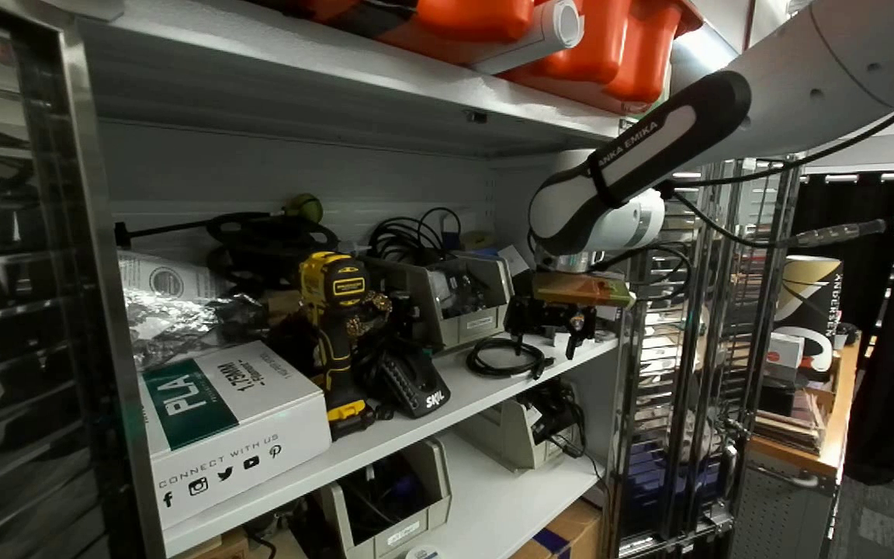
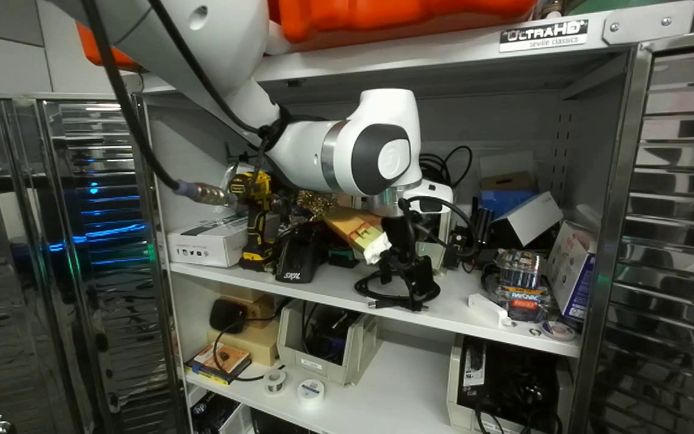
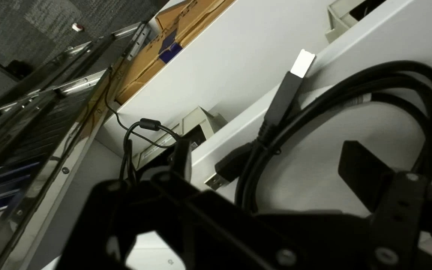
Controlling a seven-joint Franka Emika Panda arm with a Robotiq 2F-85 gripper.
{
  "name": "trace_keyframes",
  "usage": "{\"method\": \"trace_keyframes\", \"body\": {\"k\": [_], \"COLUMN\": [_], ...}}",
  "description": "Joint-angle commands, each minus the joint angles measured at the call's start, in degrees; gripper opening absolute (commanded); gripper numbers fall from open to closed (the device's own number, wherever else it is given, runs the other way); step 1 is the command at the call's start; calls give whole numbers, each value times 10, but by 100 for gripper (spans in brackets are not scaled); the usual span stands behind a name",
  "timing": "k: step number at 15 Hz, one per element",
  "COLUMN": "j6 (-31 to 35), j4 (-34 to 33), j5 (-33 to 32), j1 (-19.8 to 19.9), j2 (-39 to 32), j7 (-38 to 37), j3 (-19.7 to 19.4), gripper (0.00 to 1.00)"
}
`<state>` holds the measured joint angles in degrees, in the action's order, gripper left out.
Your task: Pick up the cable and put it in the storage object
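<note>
Robotiq gripper [image 3: 266, 155] is nearest me in the wrist view, jaws wide apart, nothing clamped. Black USB cable [image 3: 324, 102] lies coiled on the white shelf [image 1: 462, 386], showing between and beyond the fingers [image 3: 364, 172]. Mid-gap as dial centre: bright-ended plug [image 3: 286, 92], probably USB-B, at one o'clock; USB-A plug [image 3: 233, 163] at eight; the rest of the cable curls through two to three. Contact between fingers and cable: cannot tell.

Progress, my estimate: reach nearly complete, grasp not yet made. Left to do: lower if needed, close on the strands, lift, carry, release.

Destination: the task says only "storage object". I take it to be the grey labelled bin [image 1: 455, 334] on the same shelf, at ten o'clock from the cable in an exterior view. Similar bins [image 1: 438, 480] sit on the lower shelf [image 1: 493, 497], so I hold this loosely.

Caution: cable looks springy; I expect a shallow pinch could catch one strand only. Bundled stretch near the plugs seems the surer grip.
</note>
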<state>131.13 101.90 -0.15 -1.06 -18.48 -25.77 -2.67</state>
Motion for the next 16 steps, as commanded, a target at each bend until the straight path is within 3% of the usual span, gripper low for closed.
{"method": "trace_keyframes", "body": {"k": [1, 4, 6, 12, 14, 16], "j6": [-51, -90, -109, -129, -138, -133], "j4": [-74, -100, -113, -110, -90, -63], "j5": [-12, -13, -19, -29, -21, -23], "j1": [-15, -24, -31, -44, -42, -44], "j2": [-51, -68, -75, -61, -42, -20], "j7": [-40, -57, -74, -103, -91, -77], "j3": [-13, -14, -18, -15, -8, -4], "gripper": [100, 100, 74, 27, 16, 13]}}
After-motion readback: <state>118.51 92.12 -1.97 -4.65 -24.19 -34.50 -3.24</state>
